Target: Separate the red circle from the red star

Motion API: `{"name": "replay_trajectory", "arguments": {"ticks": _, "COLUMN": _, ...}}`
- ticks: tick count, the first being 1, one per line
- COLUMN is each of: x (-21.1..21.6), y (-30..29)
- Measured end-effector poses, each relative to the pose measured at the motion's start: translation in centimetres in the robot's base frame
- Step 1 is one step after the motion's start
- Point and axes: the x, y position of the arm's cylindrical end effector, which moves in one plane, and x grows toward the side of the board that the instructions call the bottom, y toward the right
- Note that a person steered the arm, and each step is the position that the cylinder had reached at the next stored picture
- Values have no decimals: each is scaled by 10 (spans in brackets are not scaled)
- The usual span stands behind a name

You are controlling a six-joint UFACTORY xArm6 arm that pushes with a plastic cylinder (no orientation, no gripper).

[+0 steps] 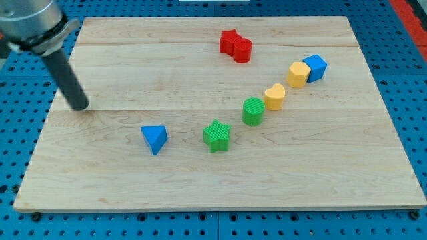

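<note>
The red star (229, 41) and the red circle (242, 51) sit touching each other near the view's top, a little right of centre; the circle is at the star's lower right. My tip (81, 107) rests on the board at the view's left, far from both red blocks, well to their lower left. The rod rises from it up and to the left to the arm's grey body at the view's top left corner.
A blue triangle (155, 139) and a green star (217, 135) lie below centre. A green circle (253, 111), yellow heart (274, 96), yellow block (298, 73) and blue block (315, 67) form a diagonal line rising to the right. The wooden board (347, 180) has blue pegboard around it.
</note>
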Motion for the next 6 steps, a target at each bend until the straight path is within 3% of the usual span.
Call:
{"name": "replay_trajectory", "arguments": {"ticks": 3, "x": -84, "y": 293}}
{"name": "replay_trajectory", "arguments": {"ticks": 4, "x": -116, "y": 326}}
{"name": "replay_trajectory", "arguments": {"ticks": 5, "x": -122, "y": 257}}
{"name": "replay_trajectory", "arguments": {"ticks": 6, "x": -101, "y": 179}}
